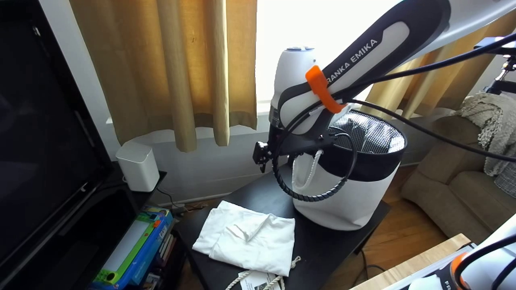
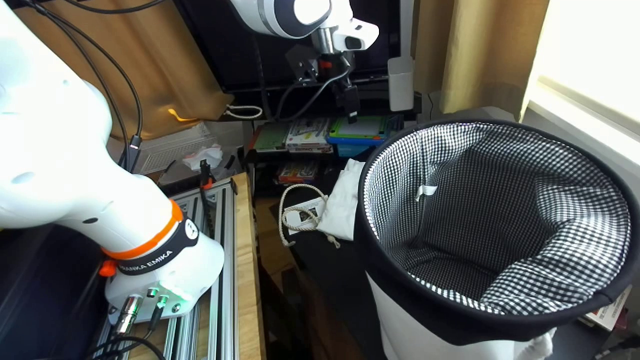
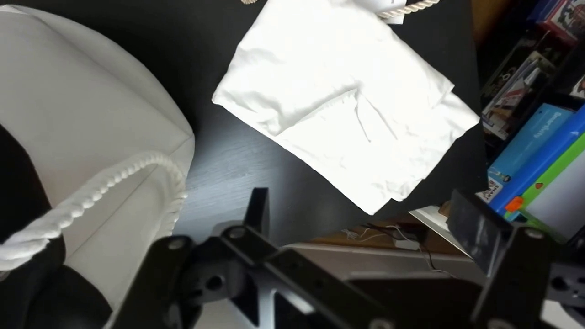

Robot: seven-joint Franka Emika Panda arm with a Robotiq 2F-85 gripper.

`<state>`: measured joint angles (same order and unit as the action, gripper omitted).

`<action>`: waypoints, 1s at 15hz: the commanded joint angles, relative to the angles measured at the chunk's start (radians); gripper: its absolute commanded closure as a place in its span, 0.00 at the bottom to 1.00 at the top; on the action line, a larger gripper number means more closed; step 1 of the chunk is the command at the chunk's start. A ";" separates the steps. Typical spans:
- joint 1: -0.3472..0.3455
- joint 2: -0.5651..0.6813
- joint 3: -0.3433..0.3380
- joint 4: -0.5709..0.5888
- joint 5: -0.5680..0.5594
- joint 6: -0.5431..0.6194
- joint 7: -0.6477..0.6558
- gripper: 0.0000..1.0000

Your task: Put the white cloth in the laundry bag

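Observation:
The white cloth (image 1: 254,237) lies folded flat on a black table, with rope ends and a printed card at one edge. In an exterior view the cloth (image 2: 344,200) is partly hidden behind the bag. The laundry bag (image 1: 350,207) stands upright beside it, white with a black rim and checked lining. Its open mouth shows in an exterior view (image 2: 440,325), and its side and rope handle show in the wrist view (image 3: 100,96). My gripper (image 3: 368,219) is open and empty, above the table near a corner of the cloth (image 3: 347,87), apart from it.
The black table (image 1: 318,249) carries cloth and bag. A television (image 1: 44,121), white speaker (image 1: 139,167) and shelf with a blue-green toy box (image 1: 137,245) stand beside it. Curtains (image 1: 177,72) and a window are behind. The robot base (image 2: 160,270) stands on a wooden bench.

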<state>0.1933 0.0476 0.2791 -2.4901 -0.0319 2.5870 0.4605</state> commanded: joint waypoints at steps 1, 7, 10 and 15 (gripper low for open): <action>0.010 0.131 -0.069 0.076 -0.106 -0.082 0.153 0.00; 0.064 0.471 -0.144 0.279 -0.067 -0.139 0.153 0.00; 0.084 0.615 -0.132 0.382 0.008 -0.134 0.101 0.00; 0.104 0.817 -0.121 0.550 0.082 -0.119 -0.001 0.00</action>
<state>0.2918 0.7502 0.1526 -2.0493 -0.0089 2.4828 0.5402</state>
